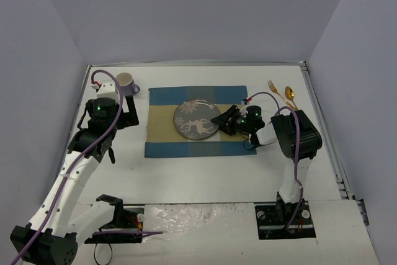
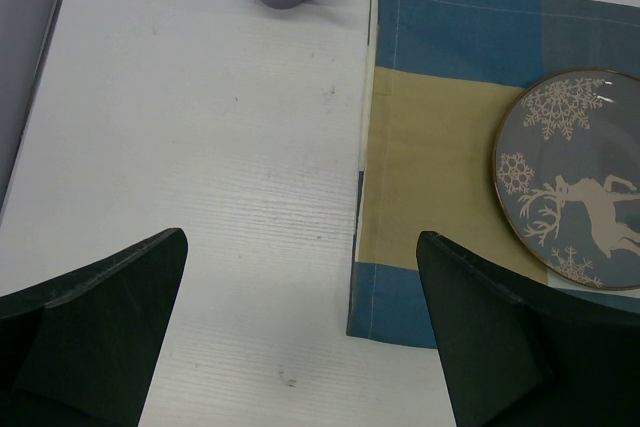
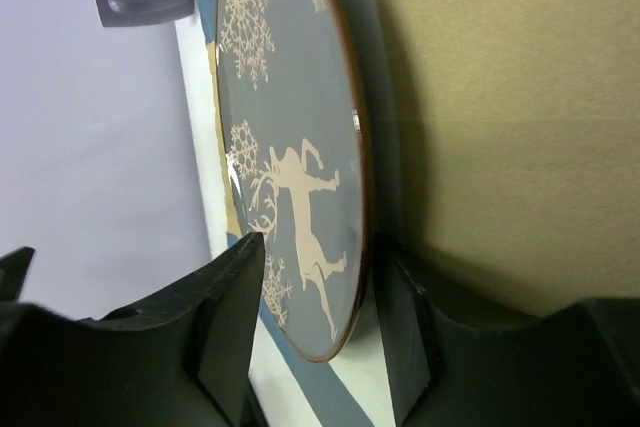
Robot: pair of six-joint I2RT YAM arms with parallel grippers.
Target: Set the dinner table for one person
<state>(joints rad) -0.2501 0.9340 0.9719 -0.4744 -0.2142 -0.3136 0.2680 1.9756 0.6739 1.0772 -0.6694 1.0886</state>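
- Left claw (image 1: 128, 115) hangs over the bare white desk (image 1: 205, 172), fingers spread wide and nothing between them: released, hovering, touching nothing.
- Straight ahead of that claw, toward the far wall, stands a purple mug (image 1: 126, 82), upright on the desk. From the left wrist its handle points toward the mat side.
- Off the claw's right finger lies the blue-and-tan checked placemat (image 1: 161, 130), flat on the desk. Its left edge runs just inside that finger in the wrist view.
- Further to the right of the left claw, in the middle of the mat, sits the grey plate (image 1: 195, 119): white reindeer, snowflakes, thin coppery rim.
- Now the right claw (image 1: 227, 119), reaching in from the plate's right side. In its wrist view the rim runs between the two fingers, one over the patterned face, one on the mat side. Jaws narrow around that edge, but whether they press on it or stand just off it I cannot tell.
- Behind and to the right of the right claw, near the desk's far right edge, a gold fork (image 1: 273, 88) and a gold spoon (image 1: 289, 93) lie side by side, fork on the left, both off the mat.
- The desk itself spreads under both claws, walled in pale lilac.
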